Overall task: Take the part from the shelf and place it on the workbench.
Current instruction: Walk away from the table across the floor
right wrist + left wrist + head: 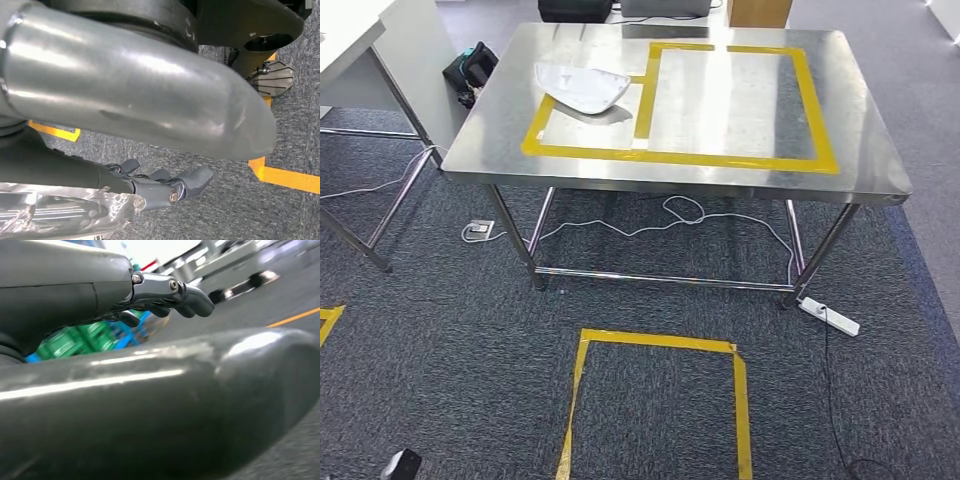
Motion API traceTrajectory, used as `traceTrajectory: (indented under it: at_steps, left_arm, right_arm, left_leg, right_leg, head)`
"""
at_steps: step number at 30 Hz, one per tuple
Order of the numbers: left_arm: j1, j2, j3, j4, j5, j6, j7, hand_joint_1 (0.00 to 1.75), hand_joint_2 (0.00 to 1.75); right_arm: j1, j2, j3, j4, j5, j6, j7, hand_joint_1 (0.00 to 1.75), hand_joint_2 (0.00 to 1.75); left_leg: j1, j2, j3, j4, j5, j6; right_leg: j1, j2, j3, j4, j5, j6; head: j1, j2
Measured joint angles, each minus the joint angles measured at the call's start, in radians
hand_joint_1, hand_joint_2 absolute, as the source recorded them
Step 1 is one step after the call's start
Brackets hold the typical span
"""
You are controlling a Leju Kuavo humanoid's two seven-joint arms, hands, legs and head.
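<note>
While one part (582,88) already sits far-left on the workbench (743,175), my right hand (166,186) is open; left hand (166,292) looks empty, fingers apart.

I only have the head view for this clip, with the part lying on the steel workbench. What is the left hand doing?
Observer: The left hand has its fingers stretched out with nothing in them.
Operator: And the right?
Observer: The right hand reaches out over the carpet. A crinkled shiny wrap lies against it, but it is not gripped.
Operator: Anything behind the left hand?
Observer: Green and blue crates, blurred.
</note>
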State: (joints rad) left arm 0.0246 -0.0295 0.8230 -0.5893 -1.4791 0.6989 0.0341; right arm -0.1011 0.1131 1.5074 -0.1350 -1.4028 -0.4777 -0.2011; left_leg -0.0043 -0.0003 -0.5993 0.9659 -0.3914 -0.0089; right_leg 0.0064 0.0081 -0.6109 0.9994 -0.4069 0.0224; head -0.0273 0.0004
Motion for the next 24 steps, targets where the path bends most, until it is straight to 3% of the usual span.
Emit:
traceTrajectory:
  at_steps: [4,8,10,13,14,15,16,18,20,22,24]
  left_arm:
    - [0.006,-0.025,0.057,-0.007,0.000,0.000,0.011,0.00,0.00]
    - [0.009,-0.050,0.069,-0.003,0.000,0.000,0.039,0.00,0.00]
    - [0.010,-0.063,0.069,0.002,0.000,0.001,0.059,0.00,0.00]
    - [0.010,-0.078,0.069,0.021,0.001,0.001,0.075,0.00,0.00]
    - [0.010,-0.083,0.069,0.032,0.001,0.001,0.078,0.00,0.00]
    - [0.010,-0.088,0.069,0.042,0.001,0.001,0.079,0.00,0.00]
    - [0.009,-0.093,0.069,0.051,0.001,0.001,0.080,0.00,0.00]
    - [0.007,-0.100,0.069,0.062,0.000,0.001,0.084,0.00,0.00]
    - [0.003,-0.102,0.069,0.070,0.000,0.002,0.096,0.00,0.00]
    - [0.001,-0.104,0.069,0.082,0.000,0.002,0.111,0.00,0.00]
    - [0.003,-0.105,0.069,0.093,-0.001,0.002,0.121,0.00,0.00]
  right_arm:
    - [0.000,0.001,0.000,0.000,-0.001,-0.007,0.001,0.00,0.00]
    - [0.001,0.007,-0.002,0.003,-0.002,-0.027,-0.002,0.00,0.00]
    - [0.003,0.008,-0.002,0.004,-0.002,-0.032,-0.001,0.00,0.00]
    - [0.004,0.009,-0.002,0.006,-0.002,-0.039,0.001,0.00,0.00]
    - [0.005,0.009,-0.002,0.007,-0.002,-0.041,0.001,0.00,0.00]
    - [0.005,0.009,-0.002,0.008,-0.002,-0.042,0.002,0.00,0.00]
    - [0.005,0.009,-0.002,0.009,-0.002,-0.043,0.002,0.00,0.00]
    - [0.004,0.009,-0.002,0.010,-0.002,-0.043,0.003,0.00,0.00]
    - [0.003,0.011,-0.003,0.012,-0.002,-0.044,0.003,0.00,0.00]
    - [0.004,0.011,-0.003,0.013,-0.002,-0.044,0.004,0.00,0.00]
    - [0.005,0.011,-0.003,0.014,-0.002,-0.045,0.004,0.00,0.00]
  left_leg:
    - [0.000,0.000,-0.001,0.000,0.001,0.001]
    - [-0.002,-0.004,0.004,-0.014,0.007,0.028]
    - [0.006,-0.009,0.014,-0.037,0.024,0.032]
    - [0.013,-0.022,0.006,-0.041,0.035,0.026]
    - [0.016,-0.029,0.000,-0.040,0.038,0.022]
    - [0.020,-0.037,-0.007,-0.036,0.042,0.016]
    - [0.025,-0.046,-0.014,-0.031,0.045,0.010]
    - [0.031,-0.067,-0.030,-0.014,0.048,-0.007]
    - [0.029,-0.083,-0.039,0.003,0.046,-0.021]
    - [0.028,-0.098,-0.041,0.005,0.047,-0.026]
    - [0.030,-0.089,-0.048,0.020,0.036,-0.028]
  right_leg:
    - [-0.001,0.000,0.001,-0.001,0.002,0.002]
    - [-0.005,-0.007,0.005,-0.009,0.006,0.020]
    - [-0.003,-0.008,-0.012,0.036,-0.036,0.026]
    - [-0.010,-0.007,-0.073,0.220,-0.158,0.037]
    - [-0.012,-0.007,-0.078,0.254,-0.176,0.042]
    - [-0.014,-0.007,-0.063,0.249,-0.175,0.046]
    - [-0.018,-0.004,-0.028,0.205,-0.158,0.052]
    - [-0.029,0.034,0.062,0.072,-0.125,0.065]
    - [-0.034,0.066,0.104,0.014,-0.118,0.053]
    - [-0.031,0.052,0.105,0.023,-0.120,0.023]
    - [-0.028,0.028,0.103,0.026,-0.115,0.005]
  head:
    - [0.000,0.000]
    - [-0.001,0.000]
    - [0.003,0.000]
    - [0.008,0.000]
    - [0.008,0.000]
    - [0.008,0.000]
    - [0.008,0.000]
    - [0.010,0.000]
    - [0.008,0.000]
    - [0.000,0.000]
    - [-0.005,0.000]
